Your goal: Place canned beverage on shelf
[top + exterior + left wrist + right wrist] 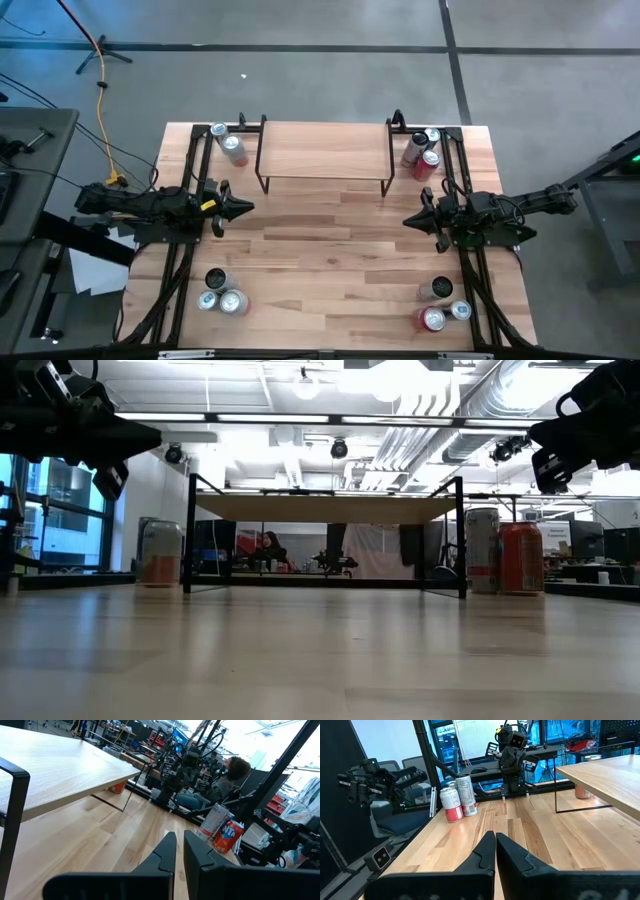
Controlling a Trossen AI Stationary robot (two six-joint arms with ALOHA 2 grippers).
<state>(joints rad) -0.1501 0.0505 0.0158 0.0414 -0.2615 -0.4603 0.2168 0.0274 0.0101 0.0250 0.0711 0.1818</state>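
The shelf (325, 150), a light wood plank on thin black legs, stands at the table's far middle; it also shows in the low view (325, 510). Cans stand upright on the table in four groups: far left (230, 145), far right (422, 152), near left (220, 292) and near right (440, 300). My left gripper (245, 208) hovers shut and empty at the table's left, pointing right, fingers together (179, 850). My right gripper (410, 220) hovers shut and empty at the table's right, pointing left, fingers together (495, 847).
Black arm frames run along the table's left (185, 230) and right (465, 250) sides. Bare tabletop (325, 260) lies between the grippers. In the low view, cans flank the shelf at left (160, 553) and right (505, 552). A person (235, 770) sits beyond the table.
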